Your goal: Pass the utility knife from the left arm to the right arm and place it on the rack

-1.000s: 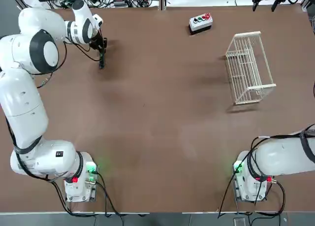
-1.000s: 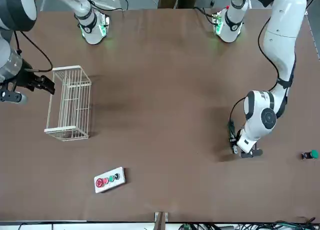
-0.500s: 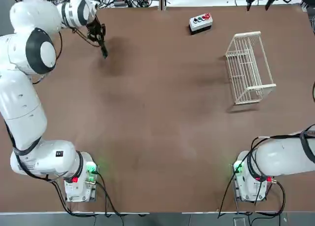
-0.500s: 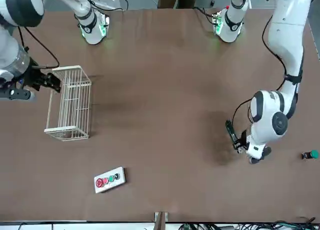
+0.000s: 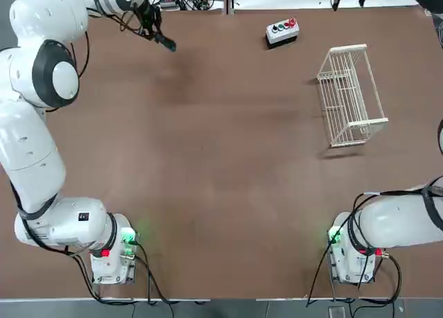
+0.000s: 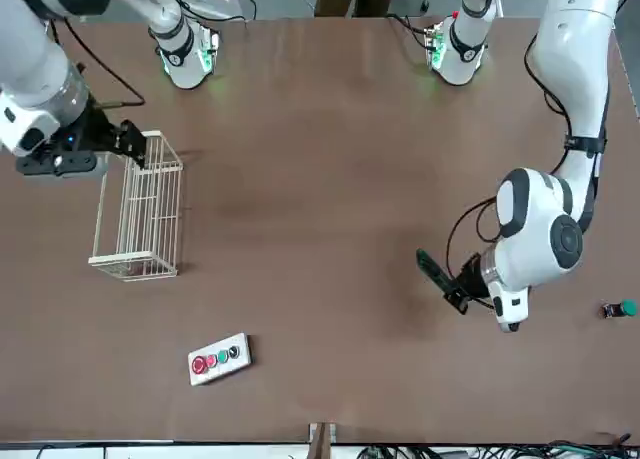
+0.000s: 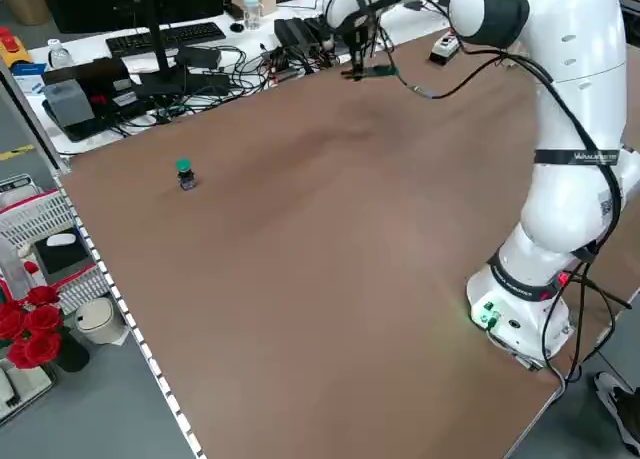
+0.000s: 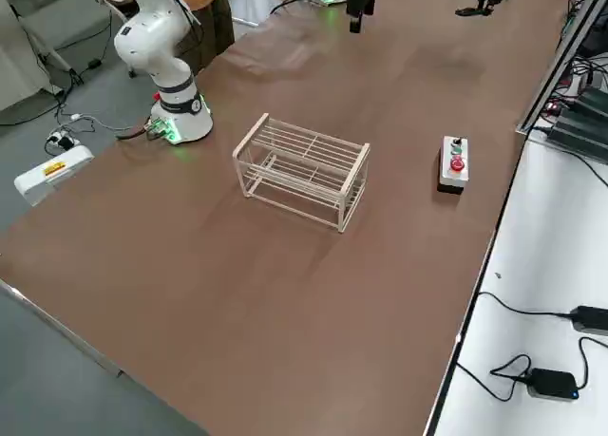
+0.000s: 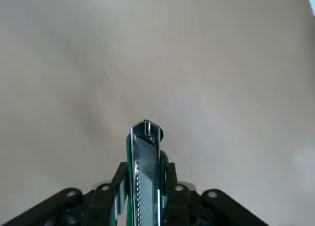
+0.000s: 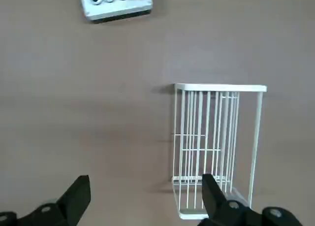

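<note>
- Front view: the utility knife (image 6: pixel 434 269) is off the table, slanting out of the left gripper (image 6: pixel 462 289) on the robot's left side.
- Its body looks hard and slim, so I'd expect it light, stiff and hardly fragile; the smooth metal part (image 9: pixel 146 172) may prove slippery and could turn in a loose pinch.
- The left gripper has its fingers pressed on the knife; the free length beyond them seems the place for the other arm to take hold, squarely across the body, away from any blade edge.
- The right gripper (image 10: pixel 146 179) is spread with nothing between its fingers, over the table near the rack (image 10: pixel 220 87).
- Well apart from the knife, the white wire rack waits; its bars could snag a tilted end, so the knife should go down level.
</note>
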Controlling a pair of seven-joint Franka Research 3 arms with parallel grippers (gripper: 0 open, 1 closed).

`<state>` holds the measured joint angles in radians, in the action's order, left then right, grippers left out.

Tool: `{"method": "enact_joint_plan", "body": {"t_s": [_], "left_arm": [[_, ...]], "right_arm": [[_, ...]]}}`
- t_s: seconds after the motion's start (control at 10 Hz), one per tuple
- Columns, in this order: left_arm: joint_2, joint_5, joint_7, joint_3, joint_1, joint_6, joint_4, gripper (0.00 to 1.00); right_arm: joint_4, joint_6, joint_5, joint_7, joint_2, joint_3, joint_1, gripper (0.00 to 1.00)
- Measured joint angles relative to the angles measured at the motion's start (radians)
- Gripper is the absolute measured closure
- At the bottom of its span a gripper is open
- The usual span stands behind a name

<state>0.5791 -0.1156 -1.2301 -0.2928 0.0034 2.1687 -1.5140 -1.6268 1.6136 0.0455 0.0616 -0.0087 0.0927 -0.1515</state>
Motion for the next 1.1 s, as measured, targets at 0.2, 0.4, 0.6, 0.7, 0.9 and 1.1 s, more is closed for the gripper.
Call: {"method": "enact_joint_plan", "body": {"t_s": [0.2, 0.4, 0.6, 0.7, 0.9, 1.1], "left_arm": [[-0.030, -0.002, -0.246, -0.095, 0.001, -0.007, 0.016, 0.66], [-0.060, -0.003, -0.411, -0.197, 0.001, -0.061, 0.025, 0.66], [-0.069, -0.003, -0.532, -0.273, -0.005, -0.137, 0.052, 0.66], [-0.070, -0.003, -0.572, -0.309, -0.002, -0.160, 0.058, 0.66], [-0.076, -0.003, -0.602, -0.368, 0.000, -0.223, 0.066, 0.66], [-0.091, -0.007, -0.610, -0.395, 0.002, -0.261, 0.075, 0.66]], "right_arm": [[0.017, 0.013, -0.002, -0.199, -0.001, 0.053, 0.000, 0.00], [0.033, 0.049, -0.004, -0.293, -0.001, 0.147, -0.002, 0.00], [0.078, 0.065, -0.007, -0.387, 0.020, 0.245, -0.005, 0.00], [0.107, 0.081, -0.007, -0.424, 0.046, 0.292, -0.005, 0.00], [0.139, 0.184, -0.006, -0.479, 0.119, 0.374, -0.007, 0.00], [0.173, 0.263, 0.016, -0.488, 0.210, 0.422, -0.029, 0.00]]}}
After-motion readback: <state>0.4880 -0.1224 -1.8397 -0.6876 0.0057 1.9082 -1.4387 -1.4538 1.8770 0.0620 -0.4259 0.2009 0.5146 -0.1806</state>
